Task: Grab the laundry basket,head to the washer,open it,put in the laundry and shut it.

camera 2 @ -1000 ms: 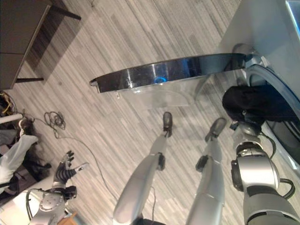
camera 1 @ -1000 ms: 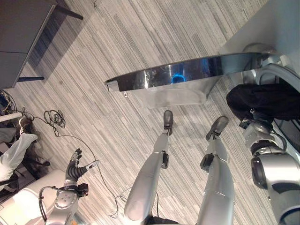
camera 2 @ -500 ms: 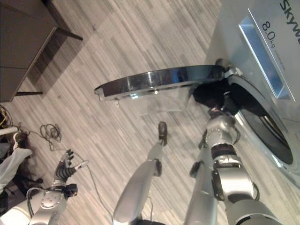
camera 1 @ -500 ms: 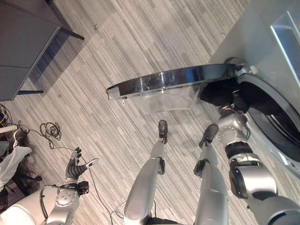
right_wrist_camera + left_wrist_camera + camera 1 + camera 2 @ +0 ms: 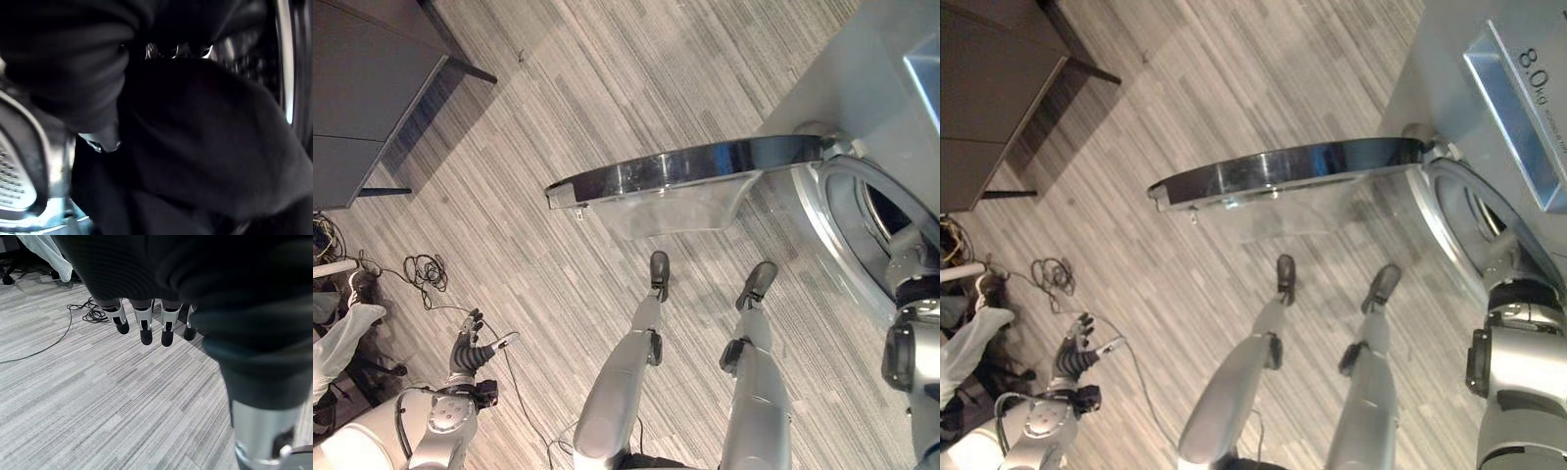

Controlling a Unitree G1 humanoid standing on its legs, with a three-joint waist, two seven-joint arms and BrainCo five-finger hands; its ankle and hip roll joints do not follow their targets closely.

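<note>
A dark garment (image 5: 205,147) lies inside the washer's drum, seen close up past the right wrist's cover. The right hand is buried in that cloth, so whether its fingers are curled or straight cannot be told. The right arm reaches into the washer (image 5: 1449,88) through its round opening, and the washer door (image 5: 675,171) stands swung wide open beside it, over the striped floor (image 5: 607,88). Well away from the washer, the left hand (image 5: 473,351) hangs with fingers (image 5: 145,325) straight and spread, holding nothing.
</note>
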